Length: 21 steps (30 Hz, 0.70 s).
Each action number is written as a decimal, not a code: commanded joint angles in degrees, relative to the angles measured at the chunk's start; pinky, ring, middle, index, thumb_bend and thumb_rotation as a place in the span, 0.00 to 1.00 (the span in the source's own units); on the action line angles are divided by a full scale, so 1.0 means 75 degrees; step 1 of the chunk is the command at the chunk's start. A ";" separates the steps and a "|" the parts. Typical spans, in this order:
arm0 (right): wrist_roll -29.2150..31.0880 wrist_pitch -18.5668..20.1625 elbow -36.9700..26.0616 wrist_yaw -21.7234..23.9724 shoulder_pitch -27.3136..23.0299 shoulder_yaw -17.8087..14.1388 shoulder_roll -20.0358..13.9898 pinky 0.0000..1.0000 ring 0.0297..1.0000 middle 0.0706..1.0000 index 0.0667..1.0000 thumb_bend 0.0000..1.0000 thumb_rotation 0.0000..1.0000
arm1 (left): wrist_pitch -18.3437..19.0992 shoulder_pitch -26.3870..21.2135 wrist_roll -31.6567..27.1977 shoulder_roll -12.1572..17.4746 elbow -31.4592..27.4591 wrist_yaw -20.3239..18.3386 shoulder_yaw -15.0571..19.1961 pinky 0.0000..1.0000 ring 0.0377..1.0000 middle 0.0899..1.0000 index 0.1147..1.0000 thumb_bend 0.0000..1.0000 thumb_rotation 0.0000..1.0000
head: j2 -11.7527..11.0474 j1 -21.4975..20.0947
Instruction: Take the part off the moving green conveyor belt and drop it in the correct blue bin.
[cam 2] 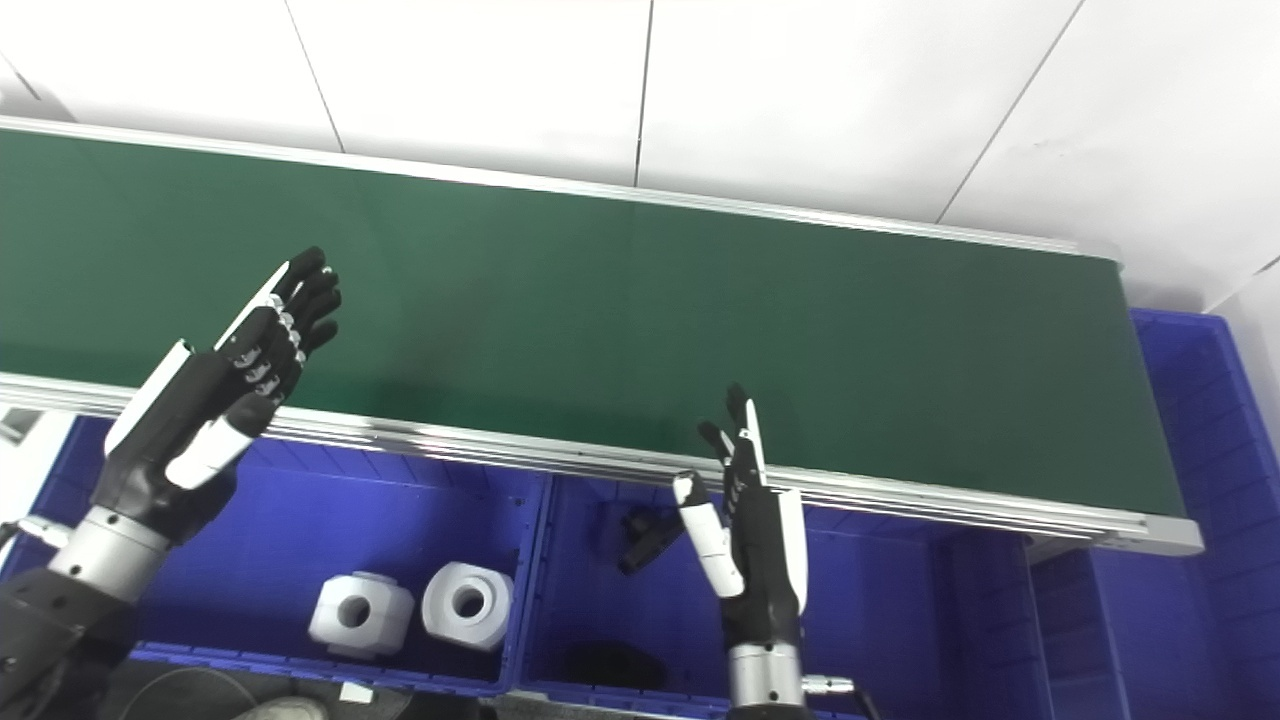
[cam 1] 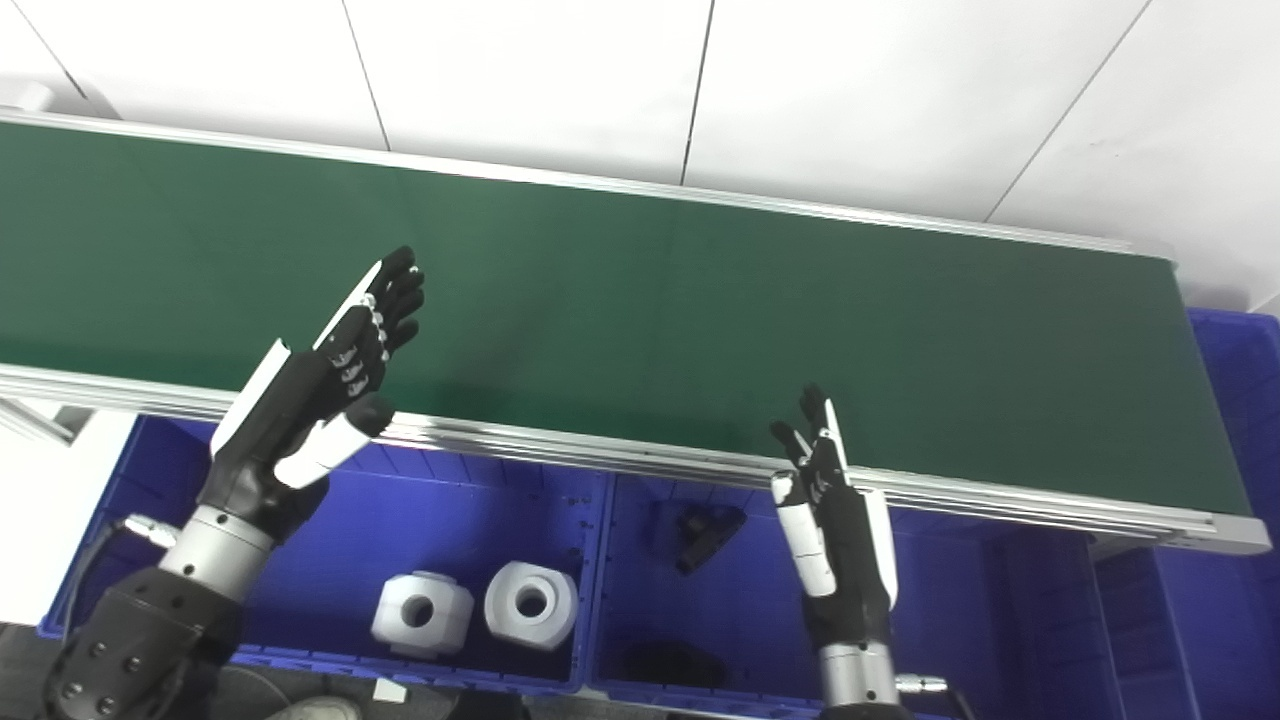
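Observation:
The green conveyor belt point(cam 1: 650, 300) runs across the view and carries no part. My left hand point(cam 1: 335, 375) is open and empty, its fingers stretched over the belt's near edge at the left. My right hand point(cam 1: 835, 510) is open and empty, fingers pointing up, in front of the belt's near rail at the middle. Below the belt stand two blue bins: the left bin point(cam 1: 330, 520) holds two white blocky parts point(cam 1: 422, 612) point(cam 1: 531, 604), the right bin point(cam 1: 960, 610) holds two black parts point(cam 1: 706, 533) point(cam 1: 672, 662).
Another blue bin point(cam 1: 1240, 420) stands past the belt's right end. The belt's aluminium near rail point(cam 1: 600, 455) runs beneath my hands. A white wall lies behind the belt.

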 commanded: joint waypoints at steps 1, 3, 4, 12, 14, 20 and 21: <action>-0.0077 -0.0321 -0.0185 -0.0141 0.0027 0.0091 0.0154 0.98 0.94 1.00 1.00 0.79 0.90 | 0.0365 0.0221 0.0127 -0.0269 -0.0512 0.0373 -0.0085 1.00 1.00 1.00 1.00 0.47 0.72 | -0.0001 -0.0094; -0.0096 -0.0340 -0.0171 -0.0208 0.0053 0.0122 0.0174 0.98 0.95 1.00 1.00 0.78 0.90 | 0.0472 0.0600 0.0249 -0.0511 -0.0740 0.0494 -0.0316 1.00 1.00 1.00 1.00 0.42 0.79 | -0.0043 -0.0134; -0.0125 -0.0346 -0.0163 -0.0238 0.0064 0.0140 0.0171 0.98 0.95 1.00 1.00 0.78 0.90 | 0.0369 0.0759 0.0363 -0.0546 -0.0728 0.0499 -0.0442 1.00 1.00 1.00 1.00 0.42 0.82 | -0.0073 -0.0132; -0.0191 -0.0534 0.0000 -0.0377 0.0187 0.0207 0.0069 0.97 0.95 1.00 1.00 0.78 0.92 | -0.2061 0.1039 0.1586 -0.0418 0.1328 0.0831 -0.0799 1.00 1.00 1.00 1.00 0.52 0.88 | -0.0368 -0.0169; -0.0134 -0.0603 0.0022 -0.0377 0.0239 0.0192 0.0025 0.98 0.96 1.00 1.00 0.77 0.92 | -0.2417 0.1036 0.1689 -0.0484 0.1627 0.0939 -0.0808 1.00 1.00 1.00 1.00 0.54 0.88 | -0.0426 -0.0107; 0.0017 -0.0820 0.0113 -0.0403 0.0339 0.0131 -0.0119 0.98 0.96 1.00 1.00 0.77 0.92 | -0.3323 0.1003 0.1836 -0.0726 0.2244 0.1178 -0.0872 1.00 1.00 1.00 1.00 0.58 0.86 | -0.0537 0.0114; 0.0033 -0.0854 0.0129 -0.0405 0.0355 0.0115 -0.0142 0.99 0.96 1.00 1.00 0.77 0.92 | -0.3396 0.1016 0.1868 -0.0769 0.2295 0.1224 -0.0889 1.00 1.00 1.00 1.00 0.56 0.86 | -0.0575 0.0187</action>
